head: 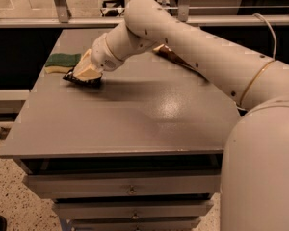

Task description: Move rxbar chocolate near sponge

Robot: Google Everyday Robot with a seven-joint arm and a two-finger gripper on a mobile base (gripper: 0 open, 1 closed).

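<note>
Releasing rxbar chocolate from hand, low over worktop near left edge. Located sponge just beside, toward far-left corner. Probably needs only to finish the release.

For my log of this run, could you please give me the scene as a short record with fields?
Table: grey, drawers below
Sponge: green top, yellow base, far-left corner
Snack bar: black, close in front-right of the sponge; contact with it unclear
Gripper: low over the table's far-left area, opening to let go of the snack bar
Chip bag: far side, mostly hidden behind the arm
</note>
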